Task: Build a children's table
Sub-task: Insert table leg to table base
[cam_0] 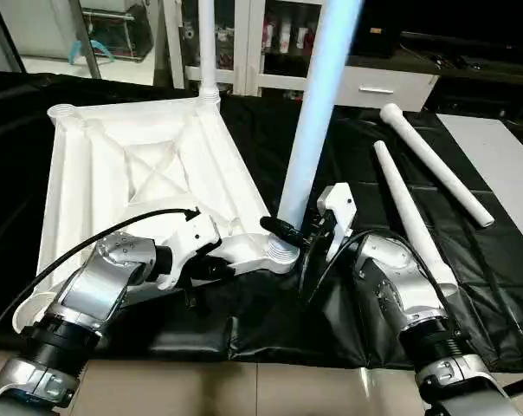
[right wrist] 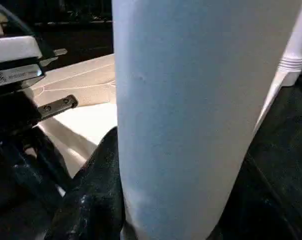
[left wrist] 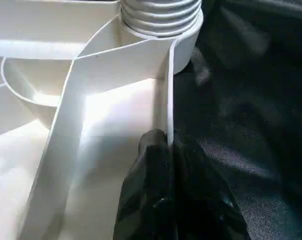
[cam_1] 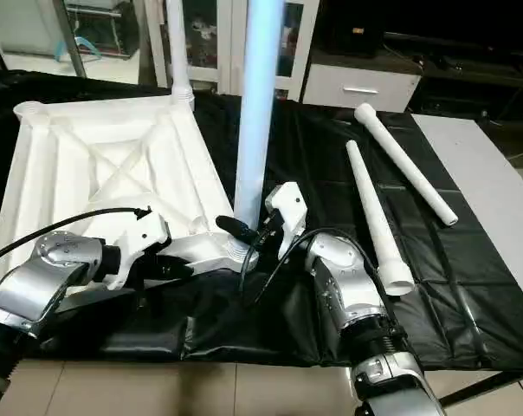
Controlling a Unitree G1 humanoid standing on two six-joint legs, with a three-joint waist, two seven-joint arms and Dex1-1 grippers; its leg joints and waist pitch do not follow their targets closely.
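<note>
Leg-fitting step: the right tool point(cam_0: 298, 232) clasps the upright leg point(cam_0: 312, 130) at the tabletop's point(cam_0: 140, 173) near corner socket, frame centre. The left tool point(left wrist: 163, 165) pinches the tabletop's rim. Next probably comes seating this leg, then fetching the loose legs point(cam_0: 422, 173) at right.

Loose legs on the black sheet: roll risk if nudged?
Likely yes. Both loose legs are round and lie flat on the black sheet. Being tapered, they would probably curve rather than roll straight. They look rigid, likely light.
</note>
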